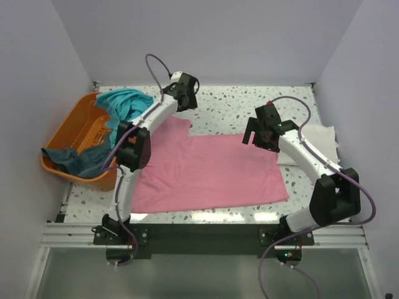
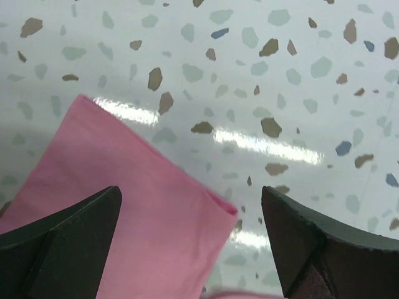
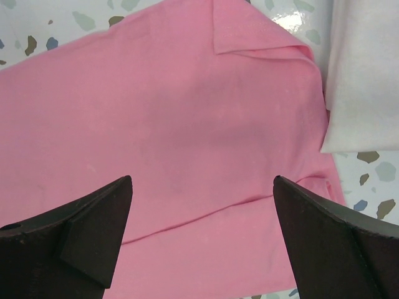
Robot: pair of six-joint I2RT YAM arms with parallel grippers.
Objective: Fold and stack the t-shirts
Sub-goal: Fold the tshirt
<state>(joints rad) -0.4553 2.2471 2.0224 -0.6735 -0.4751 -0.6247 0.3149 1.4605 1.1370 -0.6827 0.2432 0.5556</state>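
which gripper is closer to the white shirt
Right. The right gripper hovers over the pink shirt at its right edge, beside the cream-white shirt; the left gripper is far off, over that shirt's far left corner.

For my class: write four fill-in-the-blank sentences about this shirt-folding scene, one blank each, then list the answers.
1. The spread-out t-shirt is coloured ____.
2. The teal t-shirt hangs over the orange ____.
3. The cream-white t-shirt lies on the ____.
4. The left end effector and right end effector both have jaws ____.
Answers: pink; basket; table; open.
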